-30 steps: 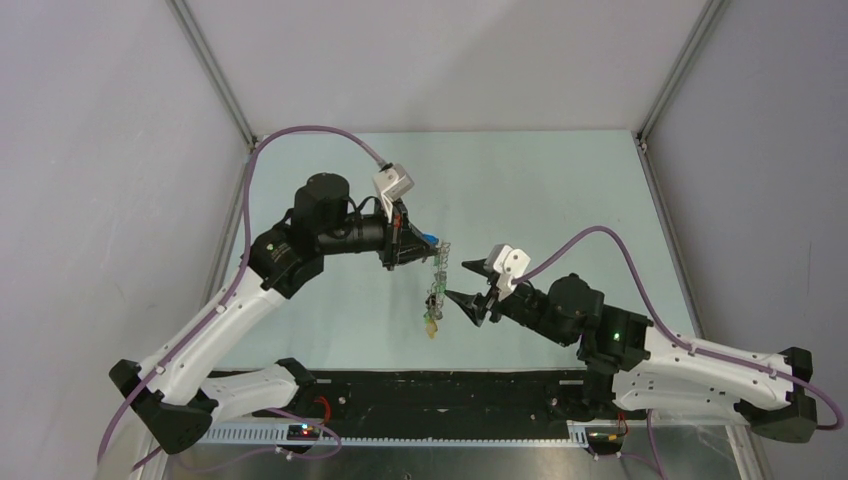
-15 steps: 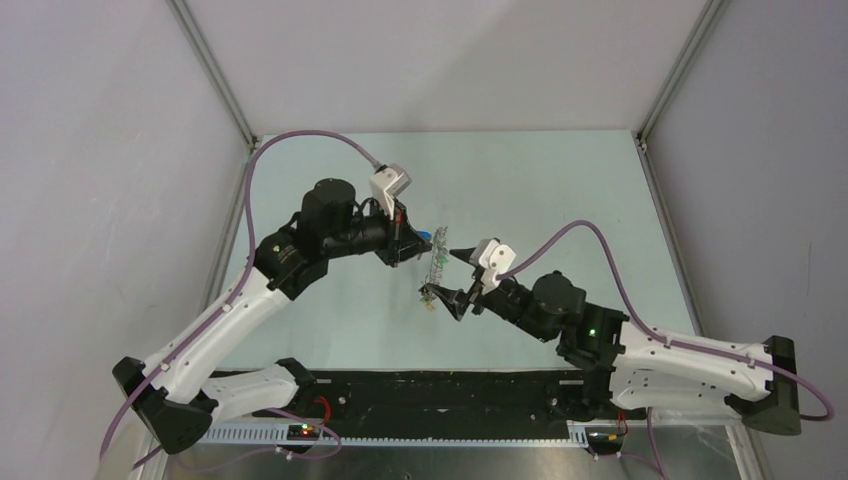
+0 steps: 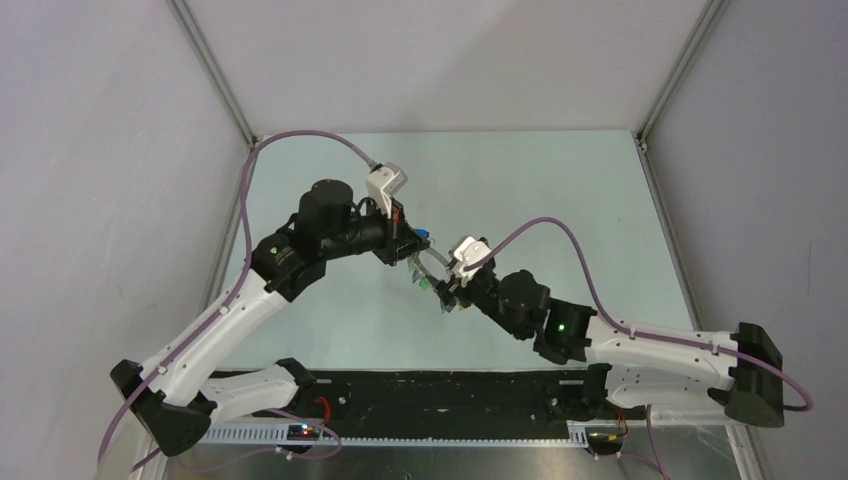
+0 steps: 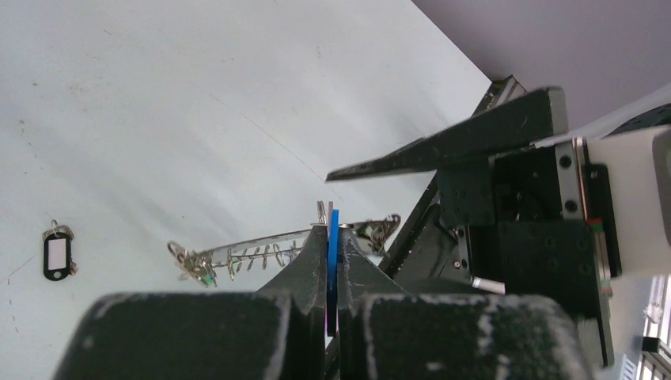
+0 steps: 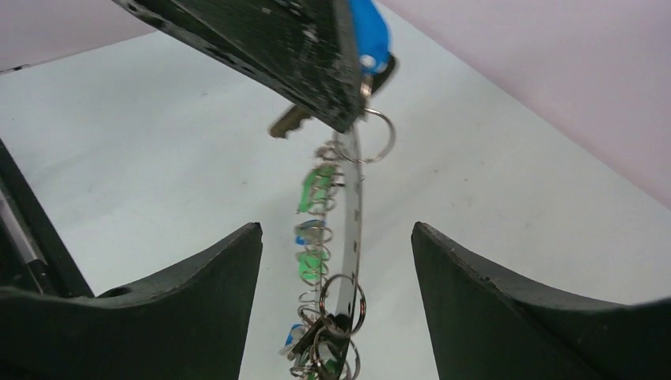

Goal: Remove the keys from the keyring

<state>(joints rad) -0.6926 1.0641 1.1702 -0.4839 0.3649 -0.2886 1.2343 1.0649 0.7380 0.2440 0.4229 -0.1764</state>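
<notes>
Standing by the pale table [image 3: 560,180], I see two arms meeting above its middle. The left arm [image 3: 300,250] reaches in from the left side and the right arm [image 3: 620,345] from the lower right. The left gripper [image 4: 332,233] has its fingers pressed together on a blue plastic tag [image 5: 368,32]. From that pinch the keyring [image 5: 352,229] hangs clear of the table, a thin silver band curving downward. The right gripper [image 5: 334,229] is spread wide, with one finger on each side of the keyring. Neither finger touches it, as far as its own wrist view shows. The keys [image 5: 316,186], small things with green and blue heads, are strung along the band on little rings, with a clump gathered at its lower end. A small black tag [image 4: 57,257] lies flat on the table, well apart from everything else.
</notes>
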